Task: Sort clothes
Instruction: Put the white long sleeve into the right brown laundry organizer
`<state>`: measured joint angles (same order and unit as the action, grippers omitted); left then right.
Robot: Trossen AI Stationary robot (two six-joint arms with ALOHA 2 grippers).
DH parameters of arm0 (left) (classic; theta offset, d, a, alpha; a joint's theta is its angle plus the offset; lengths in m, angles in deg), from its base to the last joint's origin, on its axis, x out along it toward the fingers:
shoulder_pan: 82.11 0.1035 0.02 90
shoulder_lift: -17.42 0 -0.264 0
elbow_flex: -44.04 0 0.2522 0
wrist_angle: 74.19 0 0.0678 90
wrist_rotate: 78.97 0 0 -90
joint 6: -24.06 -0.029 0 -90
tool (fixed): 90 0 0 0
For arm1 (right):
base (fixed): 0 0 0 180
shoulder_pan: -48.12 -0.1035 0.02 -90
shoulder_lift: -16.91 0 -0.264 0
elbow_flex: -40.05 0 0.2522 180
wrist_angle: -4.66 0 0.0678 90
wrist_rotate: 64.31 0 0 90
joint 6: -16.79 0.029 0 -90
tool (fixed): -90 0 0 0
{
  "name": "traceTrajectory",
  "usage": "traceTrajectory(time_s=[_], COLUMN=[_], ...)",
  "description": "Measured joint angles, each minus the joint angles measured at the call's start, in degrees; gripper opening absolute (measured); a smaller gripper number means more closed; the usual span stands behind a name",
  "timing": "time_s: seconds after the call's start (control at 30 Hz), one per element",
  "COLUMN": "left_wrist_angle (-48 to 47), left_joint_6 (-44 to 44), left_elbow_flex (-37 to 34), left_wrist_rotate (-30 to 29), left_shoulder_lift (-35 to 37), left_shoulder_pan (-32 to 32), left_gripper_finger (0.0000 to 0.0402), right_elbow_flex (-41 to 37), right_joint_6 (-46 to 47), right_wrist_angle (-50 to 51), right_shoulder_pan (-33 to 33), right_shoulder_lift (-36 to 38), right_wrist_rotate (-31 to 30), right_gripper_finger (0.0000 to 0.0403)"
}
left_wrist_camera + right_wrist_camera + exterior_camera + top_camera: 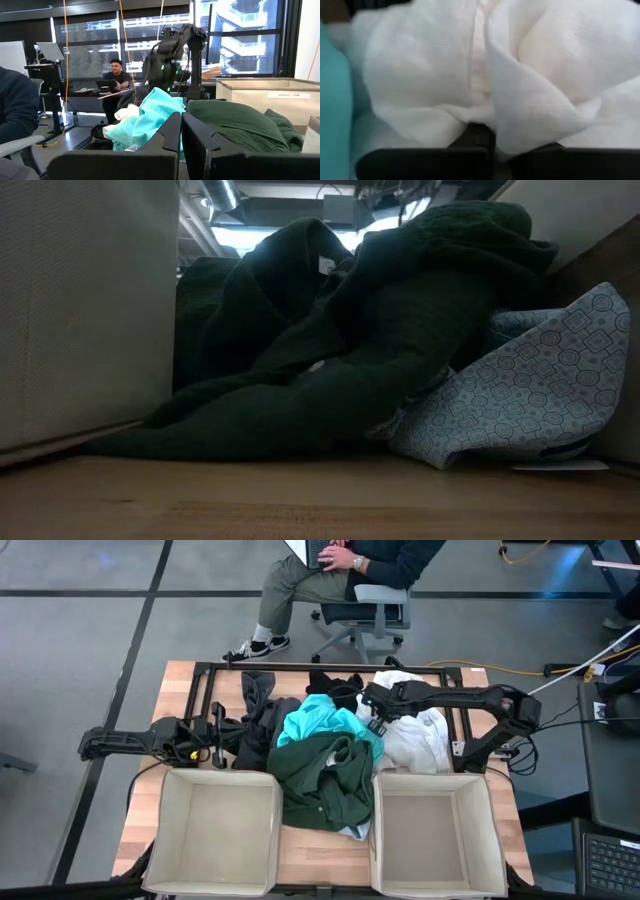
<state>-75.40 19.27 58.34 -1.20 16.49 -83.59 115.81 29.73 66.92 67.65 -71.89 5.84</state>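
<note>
A heap of clothes lies in the middle of the table: a white garment (pixel 415 735), a turquoise one (pixel 325 725), a dark green one (pixel 325 780), a black one (pixel 335 685) and a dark grey one (pixel 262 715). A pale patterned light-blue piece (pixel 530 390) peeks out under the green one at the near side. My right gripper (pixel 378 725) is shut on the white garment, right beside the turquoise one. My left gripper (pixel 215 735) rests shut at the table's left, holding nothing. My right gripper pinches a bunched fold of the white garment (pixel 490 117) between its two fingers, at the side next to the turquoise garment (pixel 332 95). The fingers come from above, slanting down from the table's right. The cloth bulges over the fingertips and hides them; the garment still lies on the heap.
Two beige fabric bins stand at the near edge, the left bin (pixel 170 780) and the right bin (pixel 490 790), with the green garment hanging between them. A black frame (pixel 200 675) runs round the table's far half. A seated person (pixel 340 570) is beyond the far edge.
</note>
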Motion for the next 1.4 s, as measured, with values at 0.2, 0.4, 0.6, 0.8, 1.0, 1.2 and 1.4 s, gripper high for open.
traceTrajectory(time_s=[0.2, 0.4, 0.6, 0.8, 1.0, 1.2, 1.4], left_wrist_angle=[-0.08, -0.04, -0.02, -0.06, -0.66, -1.16, -1.70], left_joint_6=[0.07, 0.52, 1.13, 1.83, 2.84, 2.91, 3.30], left_elbow_flex=[0.00, 0.00, 0.00, 0.00, 0.00, 0.00, 0.00], left_wrist_rotate=[0.00, 0.00, 0.00, 0.00, 0.00, 0.00, 0.00], left_shoulder_lift=[0.00, 0.00, 0.00, 0.00, -0.02, 0.00, 0.00], left_shoulder_pan=[0.00, 0.00, 0.00, 0.00, 0.00, 0.00, 0.00], left_gripper_finger=[0.0005, 0.0005, 0.0005, 0.0005, 0.0005, 0.0005, 0.0005], right_elbow_flex=[5.94, 13.80, 22.62, 31.56, 39.72, 47.54, 54.03], right_joint_6=[1.62, 2.08, 1.85, 1.65, 0.64, 0.05, 0.05], right_wrist_angle=[5.77, 10.52, 14.56, 18.17, 19.65, 20.69, 23.29], right_shoulder_pan=[-3.35, -6.08, -8.91, -11.53, -14.56, -17.27, -21.02], right_shoulder_lift=[6.16, 10.19, 11.91, 11.90, 11.90, 11.90, 11.94], right_wrist_rotate=[-5.21, -11.02, -16.97, -19.26, -20.11, -20.23, -17.95], right_gripper_finger=[0.0021, 0.0023, 0.0026, 0.0024, 0.0026, 0.0025, 0.0026])
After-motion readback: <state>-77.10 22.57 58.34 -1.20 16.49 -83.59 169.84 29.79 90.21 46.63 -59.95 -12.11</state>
